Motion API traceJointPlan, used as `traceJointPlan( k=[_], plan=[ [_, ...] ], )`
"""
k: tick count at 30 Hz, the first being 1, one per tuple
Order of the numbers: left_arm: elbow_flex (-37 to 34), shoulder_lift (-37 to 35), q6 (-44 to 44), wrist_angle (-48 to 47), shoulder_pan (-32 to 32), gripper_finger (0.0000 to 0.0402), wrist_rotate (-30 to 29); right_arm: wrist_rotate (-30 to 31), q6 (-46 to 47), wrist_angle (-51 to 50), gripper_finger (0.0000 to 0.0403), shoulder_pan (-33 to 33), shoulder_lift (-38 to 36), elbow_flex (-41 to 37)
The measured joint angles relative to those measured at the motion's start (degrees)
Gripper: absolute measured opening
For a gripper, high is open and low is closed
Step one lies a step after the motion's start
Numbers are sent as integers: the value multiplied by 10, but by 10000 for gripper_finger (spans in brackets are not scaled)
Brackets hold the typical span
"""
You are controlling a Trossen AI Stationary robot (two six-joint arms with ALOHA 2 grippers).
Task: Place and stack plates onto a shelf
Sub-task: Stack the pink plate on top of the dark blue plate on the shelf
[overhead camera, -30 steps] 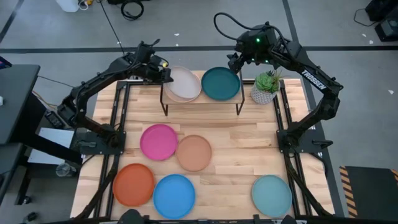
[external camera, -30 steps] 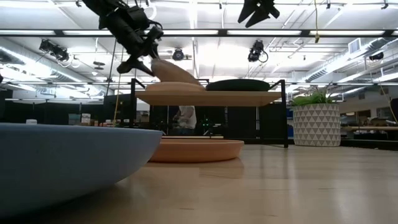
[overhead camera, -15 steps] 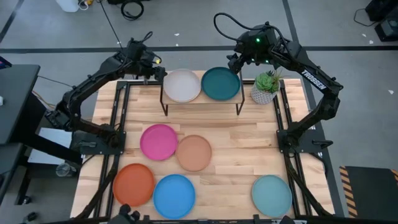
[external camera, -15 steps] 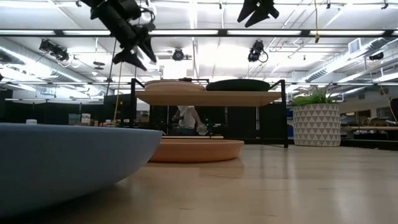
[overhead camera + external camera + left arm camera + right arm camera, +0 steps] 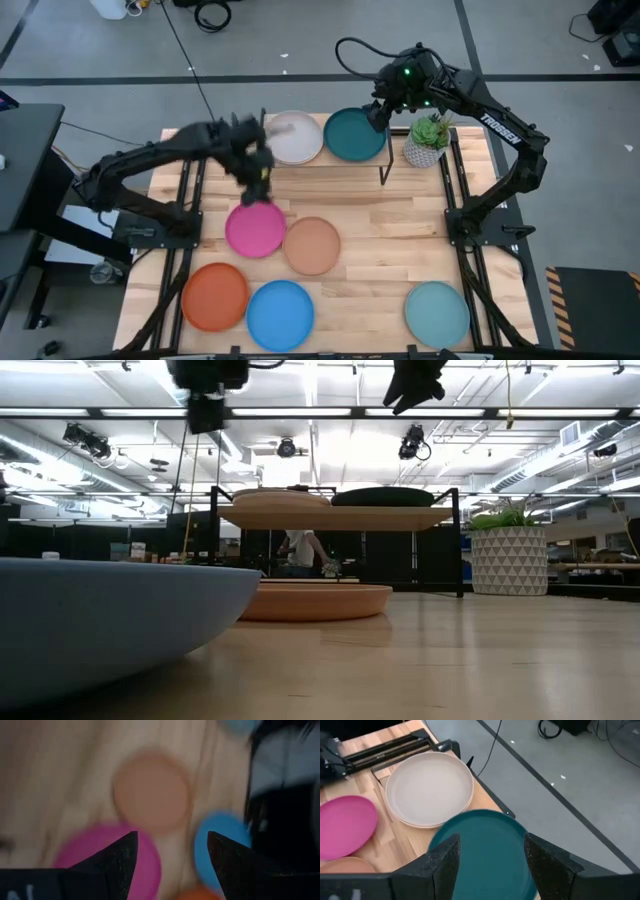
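On the shelf (image 5: 325, 163) a cream plate (image 5: 292, 137) lies on top of another pale plate, and a dark teal plate (image 5: 355, 134) lies flat beside it. The pink (image 5: 255, 228), tan (image 5: 312, 245), orange (image 5: 214, 296), blue (image 5: 280, 315) and light teal (image 5: 437, 313) plates rest flat on the table. My left gripper (image 5: 258, 170) is blurred, open and empty, above the table between the shelf and the pink plate (image 5: 105, 855). My right gripper (image 5: 492, 840) is open and hovers over the dark teal plate's (image 5: 482, 847) far right rim.
A potted plant (image 5: 428, 140) in a white pot stands right of the shelf, close to my right arm. Black rails (image 5: 188, 190) run along the table's left and right sides. In the low view the blue plate (image 5: 100, 620) fills the foreground. A person (image 5: 300, 550) stands beyond the table.
My left gripper has let go of the cream plate, which has dropped from tilted to flat on the plate below it on the shelf. The gripper then drew back and swung fast toward the near edge, ending over the pink plate.
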Motion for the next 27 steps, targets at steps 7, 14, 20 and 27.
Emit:
traceJointPlan(
  k=[7,14,20,27],
  plan=[
    [-117,-69,-80,17,-65,205,-16,1,-10,8,224,0,0,0],
    [-257,-181,-187,87,-51,171,-60,1,-7,6,224,2,0,0],
    [-355,-209,-265,131,-13,169,-90,1,-6,15,224,6,0,0],
    [-412,-208,-302,161,44,170,-154,0,-6,19,224,6,0,0]
  ],
)
